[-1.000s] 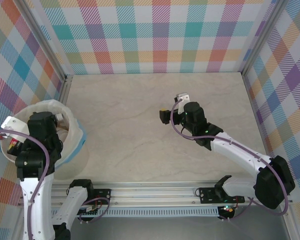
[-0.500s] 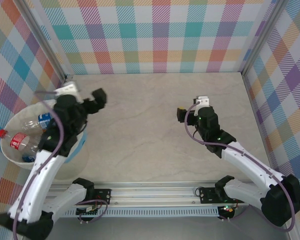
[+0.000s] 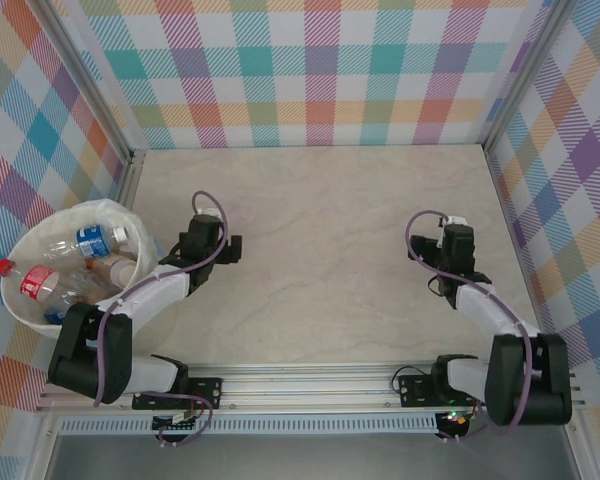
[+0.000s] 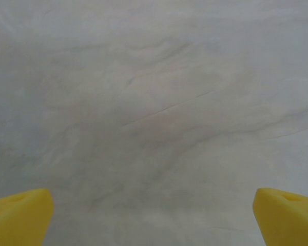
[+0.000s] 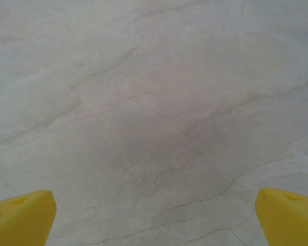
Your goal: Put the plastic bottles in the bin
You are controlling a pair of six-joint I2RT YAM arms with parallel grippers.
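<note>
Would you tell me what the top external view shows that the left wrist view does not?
Top external: the bin holding plastic bottles, the right gripper and the checked walls. Left wrist: the left gripper's yellow fingertips close up, spread wide with nothing between them. Both: the marbled tabletop.

Left hand (image 4: 154, 221) left the bin (image 3: 25, 313); right hand (image 5: 154, 219) drew back.

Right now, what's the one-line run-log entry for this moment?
left claw: open, empty, over table | right claw: open, empty, over table | plastic bottles: inside bin
</note>
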